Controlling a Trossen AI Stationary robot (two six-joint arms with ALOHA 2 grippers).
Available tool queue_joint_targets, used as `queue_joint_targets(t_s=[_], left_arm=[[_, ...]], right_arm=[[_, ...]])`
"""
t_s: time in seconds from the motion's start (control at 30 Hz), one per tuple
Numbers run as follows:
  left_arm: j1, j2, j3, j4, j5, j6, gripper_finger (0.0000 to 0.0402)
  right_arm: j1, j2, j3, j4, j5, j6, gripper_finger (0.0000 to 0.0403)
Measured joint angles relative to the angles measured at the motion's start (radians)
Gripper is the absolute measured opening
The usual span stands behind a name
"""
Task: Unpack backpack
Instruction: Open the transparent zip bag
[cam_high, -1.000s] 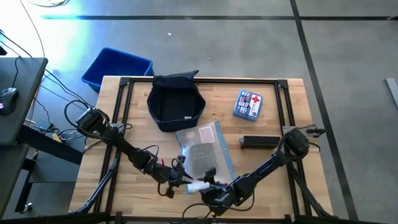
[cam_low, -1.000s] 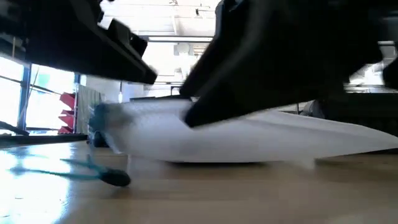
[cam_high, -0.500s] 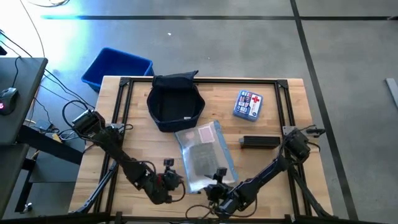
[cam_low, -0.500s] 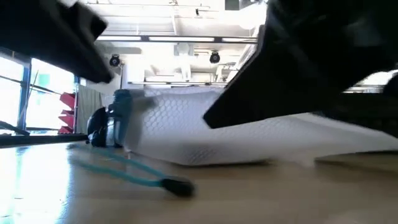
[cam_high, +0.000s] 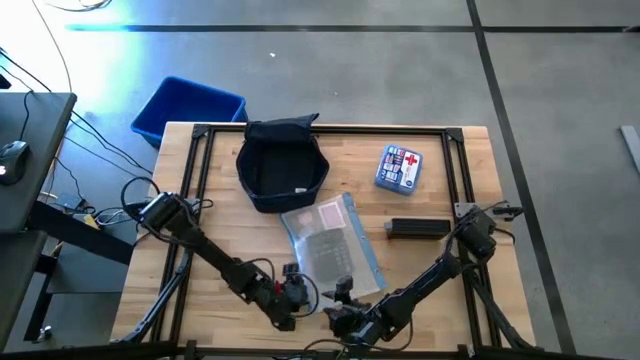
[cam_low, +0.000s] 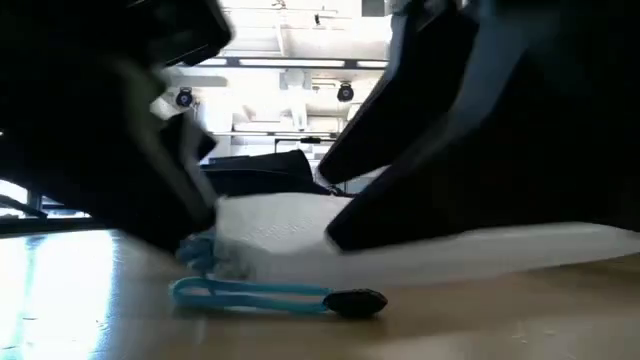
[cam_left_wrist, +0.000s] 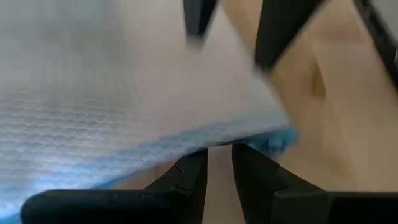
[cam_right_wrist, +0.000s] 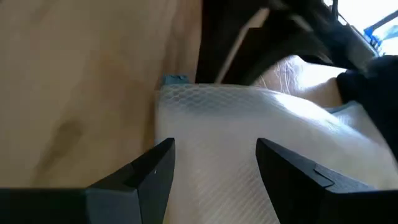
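The dark navy backpack (cam_high: 283, 170) stands open on its base at the table's far middle. Nearer lies a clear zip pouch (cam_high: 330, 245), flat on the wood, with a blue zip edge (cam_left_wrist: 186, 146) and a teal cord (cam_low: 260, 295) trailing from its near corner. My left gripper (cam_high: 298, 293) is at the pouch's near left corner. Its fingers (cam_left_wrist: 217, 158) stand a narrow gap apart, with bare wood between them. My right gripper (cam_high: 338, 298) is open over the pouch's near end (cam_right_wrist: 249, 124), one finger on either side. My left gripper comes slanting down from the table's near left, its fingertips (cam_left_wrist: 198, 160) right at the pouch's blue edge; whether they touch it I cannot tell. My right gripper slants down over the pouch's near end from the near side; whether its fingers (cam_right_wrist: 155, 168) touch the pouch I cannot tell.
A white and blue first-aid kit (cam_high: 400, 168) lies at the far right, and a flat black bar (cam_high: 418, 228) lies right of the pouch. A bright blue bin (cam_high: 188, 108) stands on the floor beyond the far left corner. Bare wood lies at the table's left.
My left gripper drew back toward the table's near left, away from the pouch, then came back to its near left corner, sinking and rolling its wrist. The pouch's near end has dropped lower, and the teal cord now lies stretched out on the wood. My right gripper has sunk a little.
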Motion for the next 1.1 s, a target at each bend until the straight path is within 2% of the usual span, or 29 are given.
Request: queue_joint_targets(t_s=[0.1, 0.23, 0.4, 0.57, 0.73, 0.8, 0.93, 1.1], left_arm=[[0.011, 0.0, 0.019, -0.002, 0.001, 0.009, 0.0055], [0.007, 0.0, 0.024, 0.021, -0.008, 0.011, 0.0055], [-0.011, 0.0, 0.024, 0.042, -0.052, 0.018, 0.0055], [-0.02, -0.009, 0.024, 0.056, -0.112, 0.018, 0.0055], [-0.032, -0.015, 0.024, 0.131, -0.216, 0.039, 0.0055], [-0.035, -0.015, 0.024, 0.16, -0.223, 0.079, 0.0055], [-0.029, -0.015, 0.024, 0.175, -0.242, 0.107, 0.0055], [-0.032, -0.018, 0.026, 0.196, -0.235, 0.13, 0.0055]], right_arm=[[-0.005, 0.012, 0.0, -0.001, 0.042, -0.023, 0.0211], [-0.005, 0.012, 0.0, 0.016, 0.034, -0.042, 0.0211], [0.011, 0.01, 0.0, 0.081, -0.038, -0.071, 0.0211], [0.038, 0.01, 0.047, 0.045, 0.021, 0.025, 0.0218], [0.04, 0.009, 0.083, 0.008, 0.053, 0.091, 0.0242], [0.042, 0.007, 0.088, -0.003, 0.06, 0.116, 0.0255], [0.048, 0.006, 0.089, -0.08, 0.139, 0.198, 0.0268], [0.046, 0.01, 0.087, -0.21, 0.192, 0.31, 0.0257]])
